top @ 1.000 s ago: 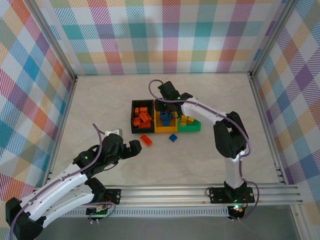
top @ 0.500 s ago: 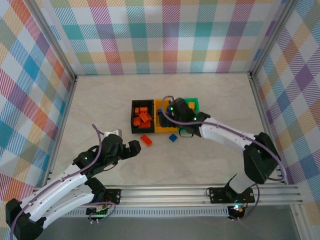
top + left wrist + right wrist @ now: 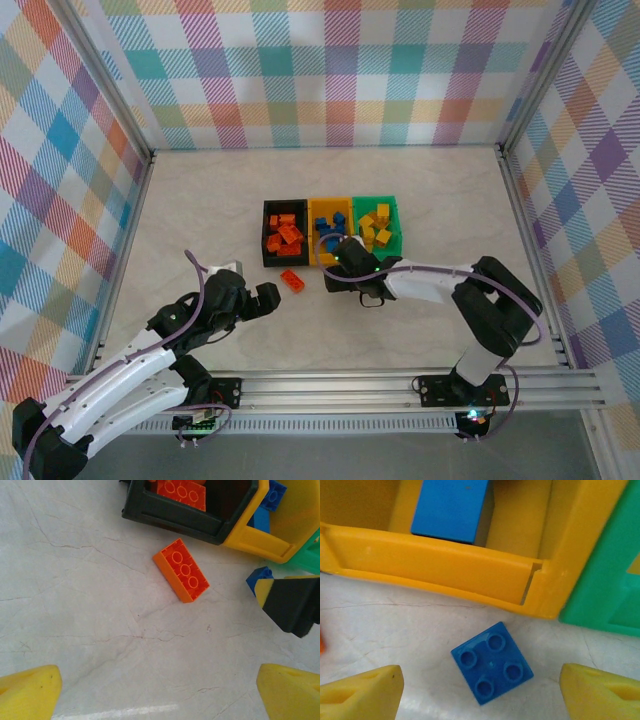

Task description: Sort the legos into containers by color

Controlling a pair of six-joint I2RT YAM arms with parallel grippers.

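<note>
**Two bricks loose on the worktop, both jaws open**

Three bins stood touching in a row on the worktop: the black bin, the yellow bin and the green bin, left to right. The black bin held orange bricks, the yellow bin blue bricks and the green bin yellow bricks. From above they were too small to count.

One orange brick lay upside down just in front of the black bin, skewed to its wall. A blue brick with four studs lay just in front of the yellow bin, near the corner where it met the green bin.

The right gripper hung low over the blue brick. Its jaws were spread wide, one to each side, apparently touching nothing. The left gripper sat near the orange brick, to its left, with its jaws fully apart and empty.
</note>
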